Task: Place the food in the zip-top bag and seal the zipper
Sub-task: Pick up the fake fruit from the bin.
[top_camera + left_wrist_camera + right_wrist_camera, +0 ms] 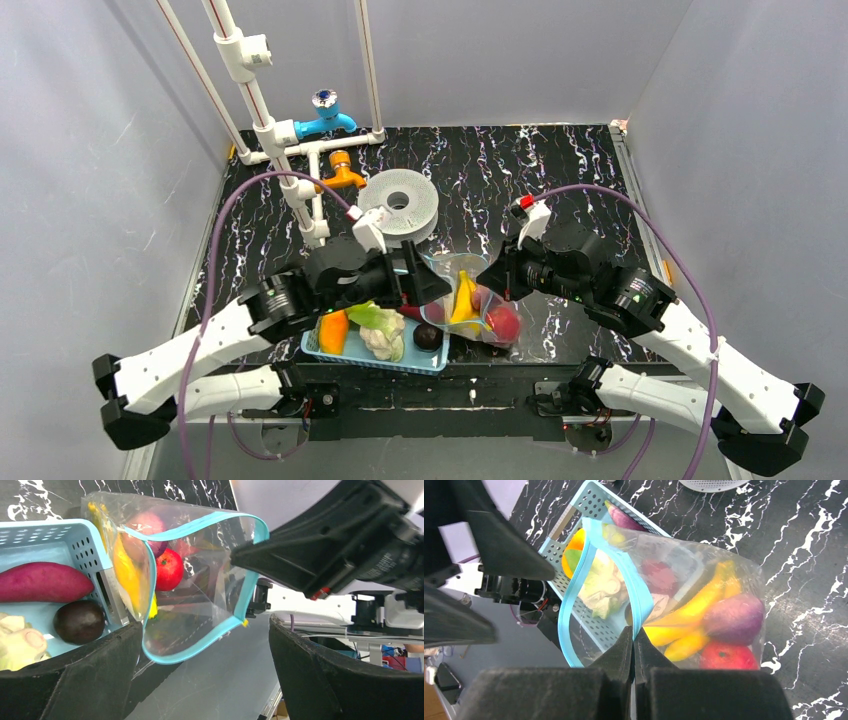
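Observation:
The zip-top bag (455,268) lies right of the light-blue basket (322,352), mouth held open toward my left arm. Inside it are yellow bananas (699,605), a red apple (729,656) and a purple piece (734,617). My right gripper (634,635) is shut on the teal zipper (638,597) at the mouth edge. The left gripper (204,635) stands wide open in front of the gaping mouth, holding nothing. The basket holds an orange piece (334,331), a green one (375,317), white cauliflower (383,343), a long maroon piece (42,581) and a dark round one (79,621).
A white round spool (400,205) lies behind the bag. A blue tap (325,120) and an orange tap (343,172) hang on white pipes (270,130) at the back left. Grey walls close in three sides of the black marbled table (560,170).

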`<state>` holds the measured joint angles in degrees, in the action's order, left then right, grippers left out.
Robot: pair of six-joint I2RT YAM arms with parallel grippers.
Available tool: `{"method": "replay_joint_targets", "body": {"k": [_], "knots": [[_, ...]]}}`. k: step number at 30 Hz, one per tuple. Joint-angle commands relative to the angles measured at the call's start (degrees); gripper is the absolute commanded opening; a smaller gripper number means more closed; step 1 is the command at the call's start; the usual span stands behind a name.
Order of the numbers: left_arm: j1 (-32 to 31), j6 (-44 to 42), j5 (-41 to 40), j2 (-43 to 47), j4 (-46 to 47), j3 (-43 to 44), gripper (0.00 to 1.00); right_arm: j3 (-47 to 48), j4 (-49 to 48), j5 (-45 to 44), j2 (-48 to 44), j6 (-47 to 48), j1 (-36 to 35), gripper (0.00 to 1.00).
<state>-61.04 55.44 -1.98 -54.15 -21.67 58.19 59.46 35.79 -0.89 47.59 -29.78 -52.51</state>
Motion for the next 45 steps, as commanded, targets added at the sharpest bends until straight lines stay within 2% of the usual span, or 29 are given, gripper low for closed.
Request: {"method": "replay_joint_targets", "body": {"k": [1,7,11,13,17,23,26,31,36,45], "knots": [[-0.31,-2.05,-4.14,6.56,-6.58,1.37,0.96,0.83,-1.10,-3.69,-1.31,1.97,-0.05,0.01],[-0.31,-1.64,-13.71,15.24,-21.09,1.71,0.96,0.00,0.31,-8.44,-2.84,3.64,-0.05,0.01],[-0.31,1.92,-20.25,16.94,-34.54,1.11,0.96,0.06,0.60,-9.20,-3.17,4.14,-0.05,0.01],[-0.31,3.59,-20.27,17.10,-36.53,-0.79,0.96,0.08,0.60,-9.22,-2.90,4.31,-0.05,0.01],[-0.31,4.92,-15.87,16.39,-29.72,-6.42,0.95,0.50,0.87,-9.56,-2.14,4.69,-0.05,0.01],[-0.31,7.28,-5.94,9.65,-8.36,-16.30,0.80,1.50,1.53,-9.88,-2.03,5.03,0.04,0.01],[-0.31,5.90,-3.71,1.36,-3.23,-16.68,0.62,1.62,1.73,-9.87,-2.15,5.07,0.04,0.01],[-0.31,4.49,-0.89,-10.92,1.11,-12.41,0.50,1.82,2.35,-10.01,-2.45,5.08,0.04,0.01],[-0.38,2.90,-6.77,-17.87,-5.58,-8.01,0.50,1.58,2.35,-9.72,-3.15,4.97,0.11,0.01],[-1.20,0.12,-4.50,-26.72,-5.70,-6.69,0.62,0.08,1.07,-9.22,-3.17,4.68,0.13,0.01]]}}
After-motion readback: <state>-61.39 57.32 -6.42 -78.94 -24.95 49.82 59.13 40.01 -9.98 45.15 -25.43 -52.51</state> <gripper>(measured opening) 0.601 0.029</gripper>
